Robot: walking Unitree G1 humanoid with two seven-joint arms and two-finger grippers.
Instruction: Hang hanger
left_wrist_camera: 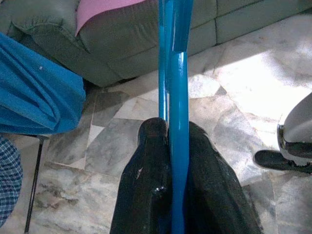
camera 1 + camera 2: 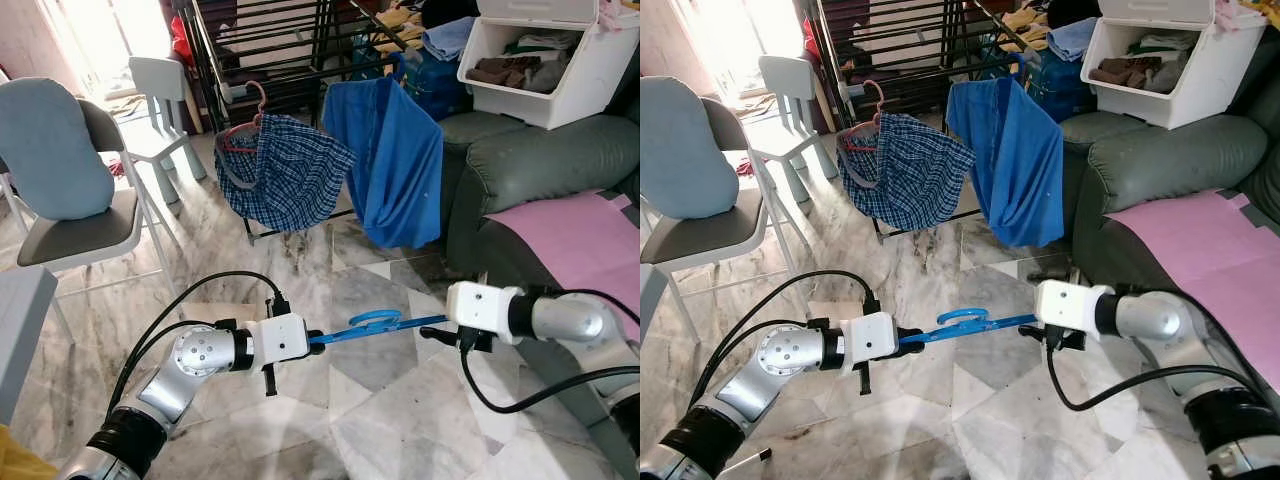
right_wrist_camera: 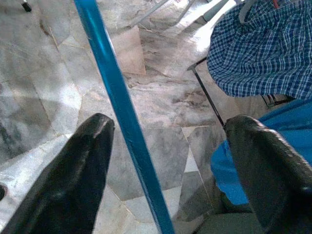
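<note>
A blue plastic hanger (image 2: pixel 375 323) is held level above the marble floor, its hook curling upward at the middle. My left gripper (image 2: pixel 315 338) is shut on one end of it; in the left wrist view the black fingers (image 1: pixel 146 185) pinch the blue bar (image 1: pixel 178 97). My right gripper (image 2: pixel 440 332) is at the hanger's other end. In the right wrist view its fingers (image 3: pixel 78 175) stand wide apart, with the blue bar (image 3: pixel 122 112) passing between them, nearer one finger. A black drying rack (image 2: pixel 280 70) stands beyond.
On the rack hang plaid shorts (image 2: pixel 290 180) on a pink hanger and a blue garment (image 2: pixel 395 165). A dark green sofa (image 2: pixel 540 160) with a pink sheet (image 2: pixel 570 230) and a white bin (image 2: pixel 560 60) is on the right. A chair with a blue cushion (image 2: pixel 60 190) stands left.
</note>
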